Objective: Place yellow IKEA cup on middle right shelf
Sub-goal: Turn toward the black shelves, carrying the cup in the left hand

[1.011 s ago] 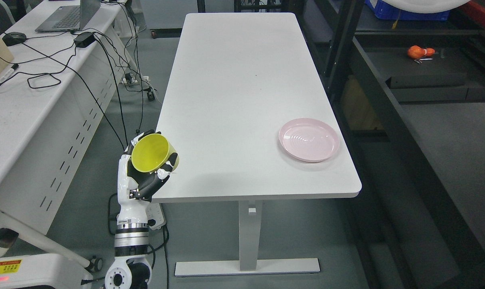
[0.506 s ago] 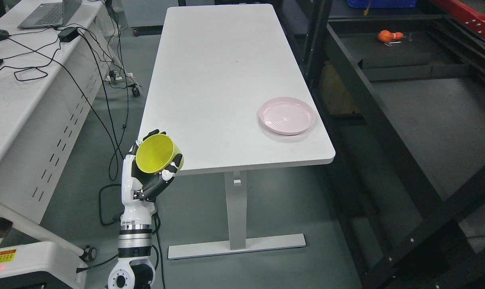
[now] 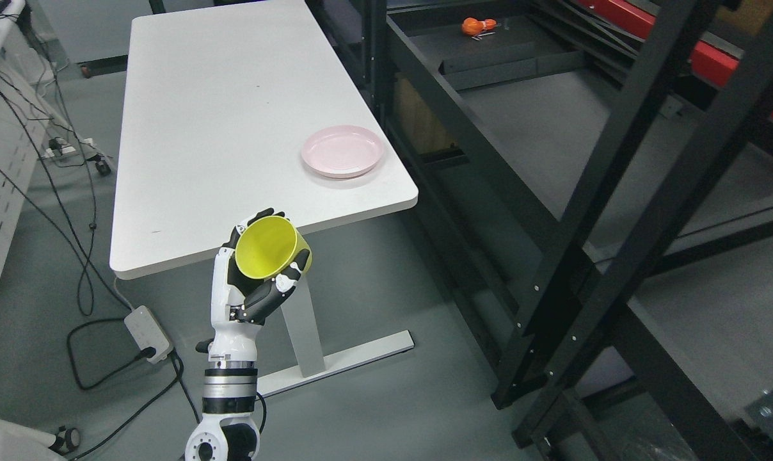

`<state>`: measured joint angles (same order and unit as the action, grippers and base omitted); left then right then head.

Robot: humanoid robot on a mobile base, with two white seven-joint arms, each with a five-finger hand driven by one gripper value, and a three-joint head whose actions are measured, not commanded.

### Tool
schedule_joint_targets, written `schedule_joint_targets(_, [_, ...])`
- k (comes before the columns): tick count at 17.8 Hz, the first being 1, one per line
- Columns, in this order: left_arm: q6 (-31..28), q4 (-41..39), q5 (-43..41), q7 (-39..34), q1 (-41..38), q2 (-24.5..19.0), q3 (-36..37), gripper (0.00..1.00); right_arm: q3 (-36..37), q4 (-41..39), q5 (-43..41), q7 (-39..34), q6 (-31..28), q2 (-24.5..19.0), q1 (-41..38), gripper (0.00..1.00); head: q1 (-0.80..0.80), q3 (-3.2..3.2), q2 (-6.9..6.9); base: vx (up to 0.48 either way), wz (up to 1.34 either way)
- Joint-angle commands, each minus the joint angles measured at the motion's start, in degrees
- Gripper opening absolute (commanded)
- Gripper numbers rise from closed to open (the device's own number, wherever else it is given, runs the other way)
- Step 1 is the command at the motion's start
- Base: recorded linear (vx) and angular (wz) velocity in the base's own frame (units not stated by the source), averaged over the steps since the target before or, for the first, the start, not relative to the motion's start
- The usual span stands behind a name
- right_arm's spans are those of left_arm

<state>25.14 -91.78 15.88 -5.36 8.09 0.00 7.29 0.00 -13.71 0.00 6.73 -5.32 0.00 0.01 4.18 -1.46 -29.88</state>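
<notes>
Gripping the yellow cup (image 3: 266, 247) in the lower centre-left of the frame, the left hand (image 3: 253, 282) has its fingers (image 3: 283, 288) curled around the cup's wall and base, so that the open mouth tilts up and toward the camera. The forearm rises from the bottom edge, left of the middle. The right hand is out of view.

Outward from the hand, the cup is held in the air just in front of the near edge of the white table (image 3: 188, 128), not resting on it. A pink plate (image 3: 342, 151) lies near the table's right-hand near corner. On the floor at lower left sit a white power strip (image 3: 147, 332) and trailing black cables (image 3: 79, 256). The black shelving rack (image 3: 617, 211) fills the right half of the frame, with grey shelf boards visible between its posts; a small orange object (image 3: 477, 25) lies on a shelf at the upper right.

Progress, as judged: the cup is picked up and under carry, but it is well apart from the rack, so the approach, the reach into the middle right shelf and the release all remain.

Compared with the frame half a second before, the whole scene has shifted leftward: the table and plate sit further left and the rack occupies far more of the picture. This reads as the camera turning toward the shelves, not as movement of the objects. The grasp on the cup looks unchanged.
</notes>
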Motion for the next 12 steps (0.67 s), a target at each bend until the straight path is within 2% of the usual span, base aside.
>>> schedule_joint_targets(1, [1.9,-0.2,0.0,0.0,0.0,-1.0,6.2,0.02,-1.0,0.0,-1.4,0.0,0.0,1.0,-0.8,0.99,0.00,0.00,0.00,-0.162,-0.39])
schedule_joint_targets(6, [3.9,-0.2,0.0,0.0,0.2,-1.0,13.6,0.02,-1.0,0.0,-1.4,0.0,0.0,1.0,-0.8,0.99,0.00,0.00,0.00,-0.142,-0.38])
schedule_joint_targets(12, [4.2,-0.1,0.0,0.0,0.9,-1.0,14.0,0.02,-1.0,0.0,-1.4,0.0,0.0,1.0,-0.8,0.99,0.00,0.00,0.00,-0.155,-0.38])
